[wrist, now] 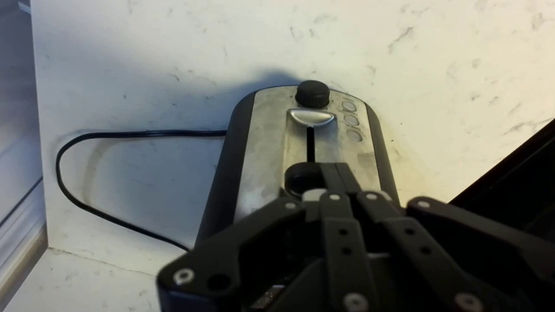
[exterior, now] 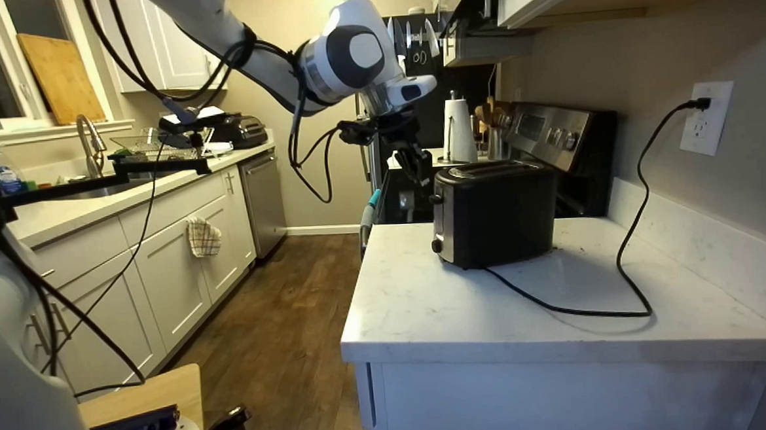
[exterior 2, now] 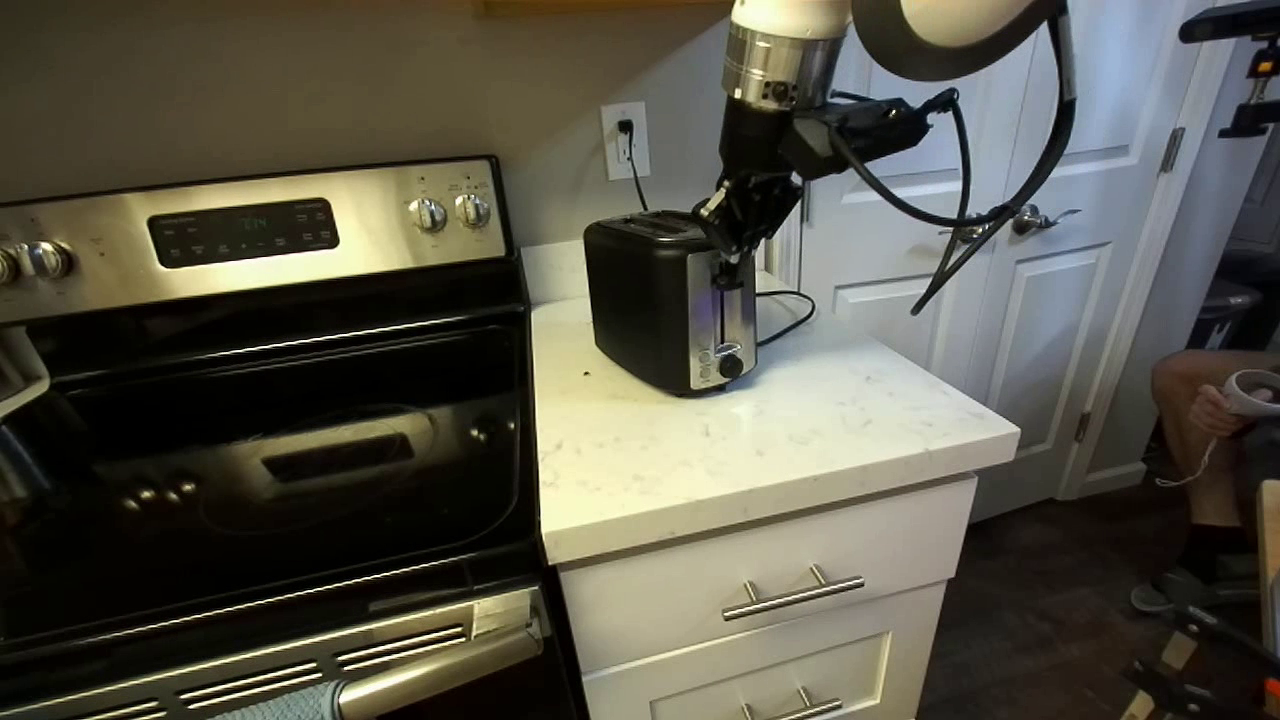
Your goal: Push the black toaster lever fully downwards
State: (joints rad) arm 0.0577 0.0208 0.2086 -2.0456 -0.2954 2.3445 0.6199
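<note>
One boxy matte-black toaster (exterior 2: 660, 305) stands on the white marbled counter (exterior 2: 640, 470), just right of the black glass-topped stove (exterior 2: 480, 390) in an exterior view. Its small rounded black lever (wrist: 299, 178) is near the upper end of the narrow dark slot (wrist: 310, 145), so the push seems not yet done. The black metal gripper (wrist: 340, 177) has its jaws pressed together, pinching nothing, and its tips overlap the lever's right edge in the wrist view; whether they touch, it cannot be told. The step in hand is probably alignment; next, a straight and firm descent along the slot is called for, until the lever is fully down.
</note>
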